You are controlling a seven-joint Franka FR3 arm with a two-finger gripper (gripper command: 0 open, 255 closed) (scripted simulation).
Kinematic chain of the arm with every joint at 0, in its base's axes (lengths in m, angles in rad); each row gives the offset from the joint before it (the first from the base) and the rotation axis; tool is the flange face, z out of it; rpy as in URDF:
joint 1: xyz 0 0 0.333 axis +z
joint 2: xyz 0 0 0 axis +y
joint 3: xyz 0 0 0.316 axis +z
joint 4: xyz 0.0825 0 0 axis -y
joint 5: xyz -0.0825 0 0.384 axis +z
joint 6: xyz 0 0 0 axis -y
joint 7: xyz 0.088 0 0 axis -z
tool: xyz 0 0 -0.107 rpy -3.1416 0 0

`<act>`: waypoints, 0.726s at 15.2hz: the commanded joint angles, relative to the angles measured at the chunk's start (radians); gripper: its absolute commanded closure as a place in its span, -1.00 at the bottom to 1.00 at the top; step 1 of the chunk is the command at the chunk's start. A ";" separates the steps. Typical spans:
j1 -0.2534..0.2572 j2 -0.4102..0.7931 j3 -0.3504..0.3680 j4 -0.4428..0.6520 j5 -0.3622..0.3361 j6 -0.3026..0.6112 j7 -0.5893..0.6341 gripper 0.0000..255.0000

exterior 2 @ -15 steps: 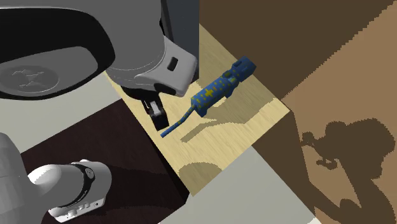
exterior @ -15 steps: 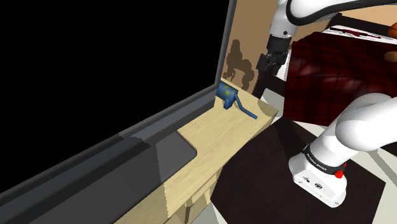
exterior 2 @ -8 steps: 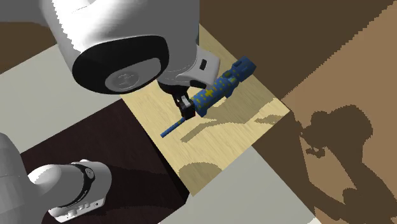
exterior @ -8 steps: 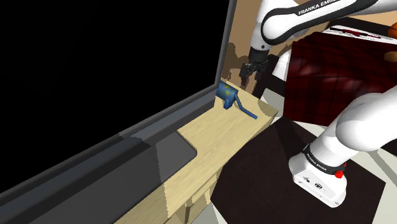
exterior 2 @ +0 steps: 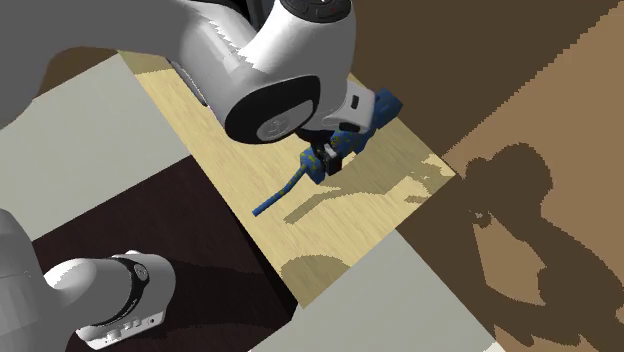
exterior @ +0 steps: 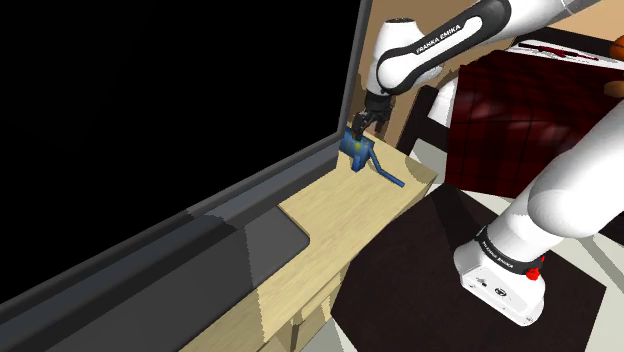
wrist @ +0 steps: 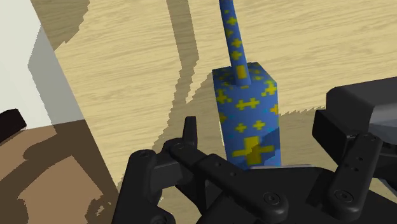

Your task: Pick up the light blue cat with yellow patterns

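The black gripper (exterior: 361,124) is hovering wide open just over the blue cat with yellow crosses (wrist: 247,118). Its fingers (wrist: 189,143) are standing apart on either side of the body, touching nothing. The cat is standing on the pale wooden top (exterior: 340,205), near its far end beside the grey frame (exterior: 300,165). Its thin tail (wrist: 232,38) is stretching away from the hand.

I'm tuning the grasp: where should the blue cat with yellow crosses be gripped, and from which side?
Take the cat by its blocky body, across its flat long sides, from above: it stands on the wooden top. The thin tail would likely slip. The open hand straddles the body.
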 commanded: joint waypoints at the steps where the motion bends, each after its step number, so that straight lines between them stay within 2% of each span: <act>1: 0.002 0.082 0.003 0.043 -0.008 0.054 0.002 -1.00; 8: 0.002 0.158 0.002 0.025 -0.010 0.149 0.005 -1.00; 11: 0.002 0.165 0.002 0.024 -0.010 0.157 0.005 -1.00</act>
